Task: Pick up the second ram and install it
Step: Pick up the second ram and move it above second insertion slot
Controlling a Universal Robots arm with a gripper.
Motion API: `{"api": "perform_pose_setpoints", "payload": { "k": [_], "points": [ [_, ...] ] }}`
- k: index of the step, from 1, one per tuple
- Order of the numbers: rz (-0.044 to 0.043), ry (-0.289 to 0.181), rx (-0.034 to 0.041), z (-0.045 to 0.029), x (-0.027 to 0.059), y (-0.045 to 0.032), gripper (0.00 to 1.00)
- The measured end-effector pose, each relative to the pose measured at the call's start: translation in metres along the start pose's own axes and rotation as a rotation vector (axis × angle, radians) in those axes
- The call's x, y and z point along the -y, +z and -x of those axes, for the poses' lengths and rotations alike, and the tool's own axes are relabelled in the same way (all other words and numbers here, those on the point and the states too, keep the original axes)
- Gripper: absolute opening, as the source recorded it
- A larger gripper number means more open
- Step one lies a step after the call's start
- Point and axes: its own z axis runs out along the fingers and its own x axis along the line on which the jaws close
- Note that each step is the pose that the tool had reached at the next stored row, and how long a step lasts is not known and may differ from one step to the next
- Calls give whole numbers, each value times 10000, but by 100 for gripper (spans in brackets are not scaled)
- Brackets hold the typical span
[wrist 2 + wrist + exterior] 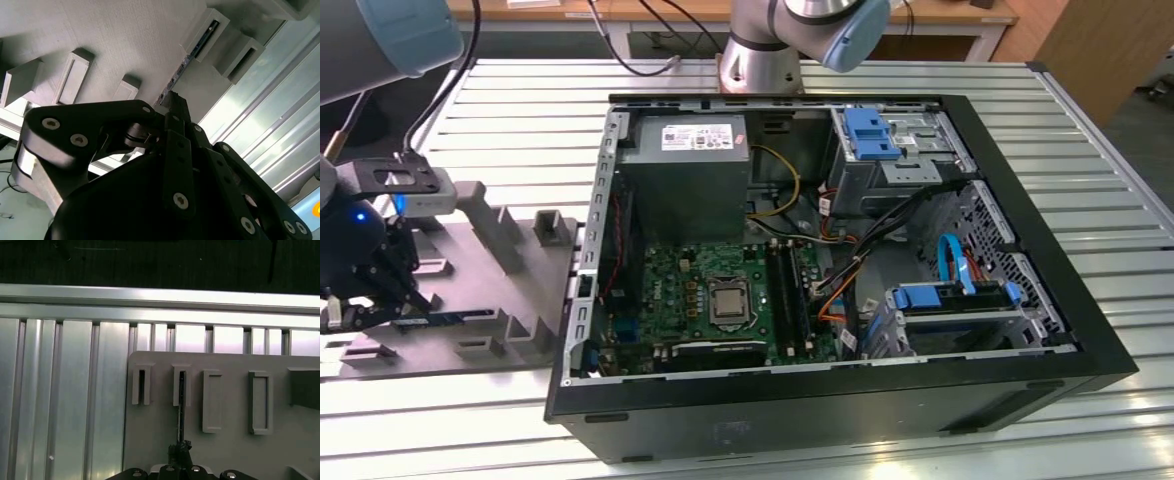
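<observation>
Second ram [180,410] stands on edge in the grey holder [150,440], long axis running straight away from the tool [180,451] pinching its near end, with open ribbed surface [75,390] beyond.

The slatted table [1067,120] carries a grey rack [487,265] and a computer case [854,405].

The exterior view looks steeply down from well back, taking in the slatted surface [1081,110], the open computer case [854,405] at centre and the grey holder [494,215] at the exterior view's left. Both wrist views sit close over that holder. The first wrist view faces squarely down on it, and the second wrist view looks aslant past the black pincer [172,100].
</observation>
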Motion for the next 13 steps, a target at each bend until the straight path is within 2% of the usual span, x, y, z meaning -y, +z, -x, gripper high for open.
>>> {"api": "perform_pose_setpoints", "payload": {
  "k": [1, 2, 3, 4, 5, 6, 13],
  "points": [
    [-1, 0, 0, 0, 0, 0, 11],
    [0, -1, 0, 0, 0, 0, 17],
    [0, -1, 0, 0, 0, 0, 17],
    [0, -1, 0, 0, 0, 0, 23],
    [0, -2, 0, 0, 0, 0, 23],
    [-1, -3, 0, 0, 0, 0, 30],
    [-4, -3, 1, 21, -39, 61, 30]
  ]
}}
